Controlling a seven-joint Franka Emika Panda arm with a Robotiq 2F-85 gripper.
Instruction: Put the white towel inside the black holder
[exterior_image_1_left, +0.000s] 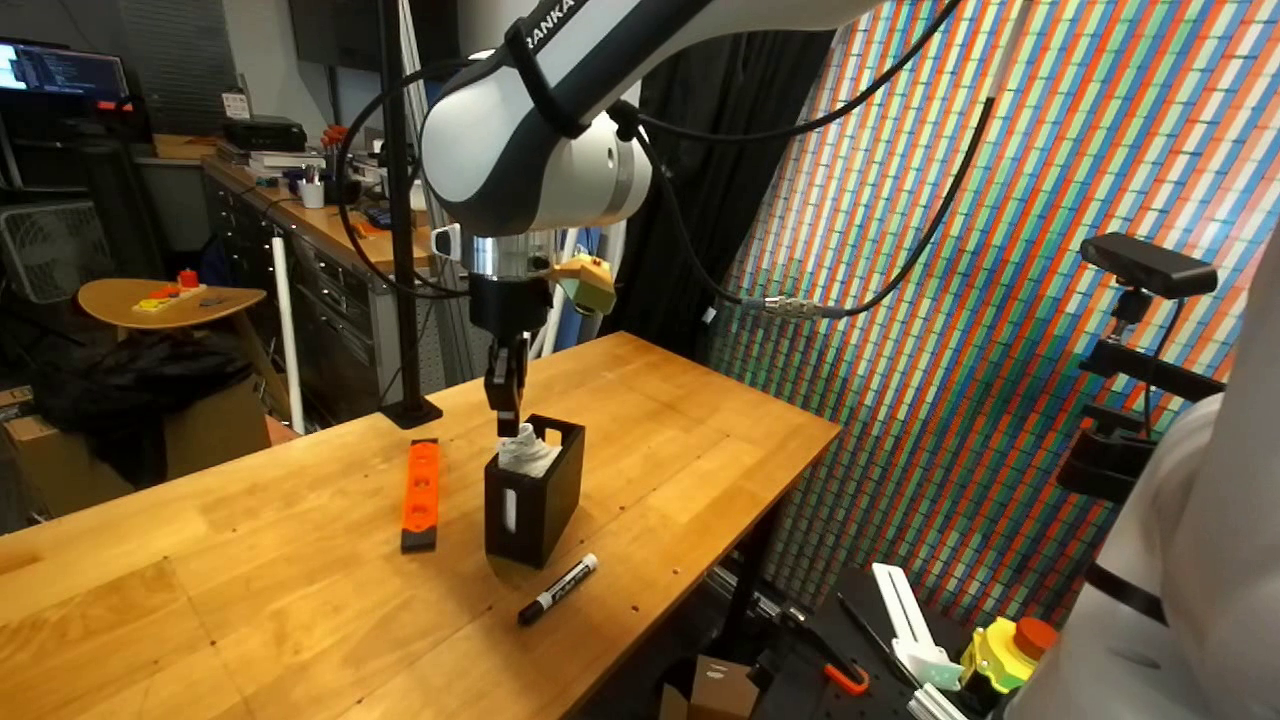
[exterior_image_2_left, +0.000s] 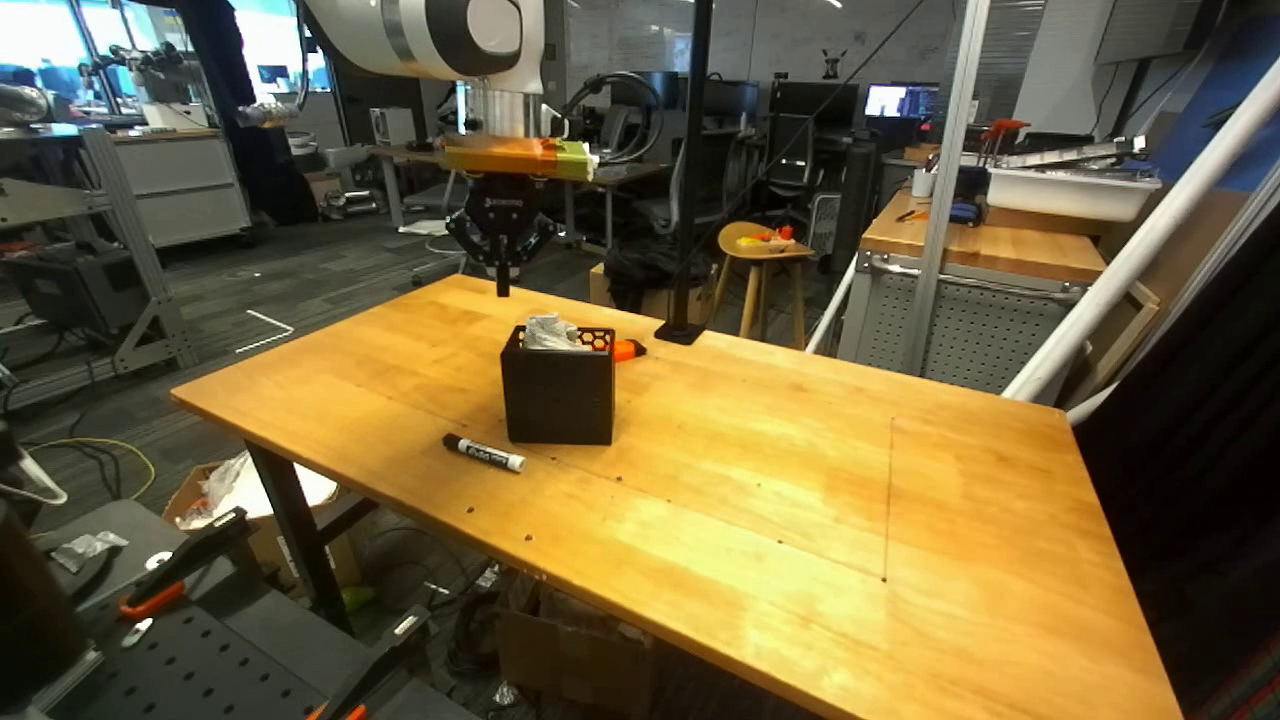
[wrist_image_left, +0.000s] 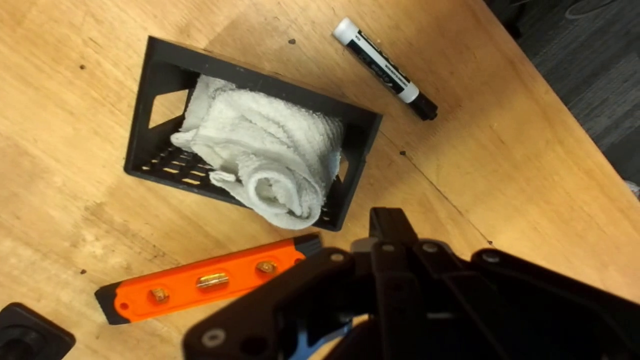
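Note:
The white towel (wrist_image_left: 270, 135) is bunched inside the black holder (wrist_image_left: 280, 90), with a rolled end rising at and over one rim. In both exterior views the towel (exterior_image_1_left: 528, 458) (exterior_image_2_left: 551, 332) pokes above the top of the holder (exterior_image_1_left: 562, 495) (exterior_image_2_left: 558, 400), which stands upright on the table. My gripper (wrist_image_left: 392, 215) is shut with its fingertips together and nothing between them. In an exterior view the gripper (exterior_image_2_left: 503, 290) hangs apart from the towel, above and beyond the holder. In an exterior view its tips (exterior_image_1_left: 509, 430) overlap the towel's top. The towel's lower part is hidden by the holder walls.
An orange level (wrist_image_left: 200, 282) (exterior_image_1_left: 421, 490) lies on the wooden table (exterior_image_2_left: 760, 540) beside the holder. A black-and-white marker (wrist_image_left: 380, 67) (exterior_image_2_left: 485, 455) lies on the holder's opposite side. A black pole on a base (exterior_image_1_left: 410, 412) stands at the table's edge.

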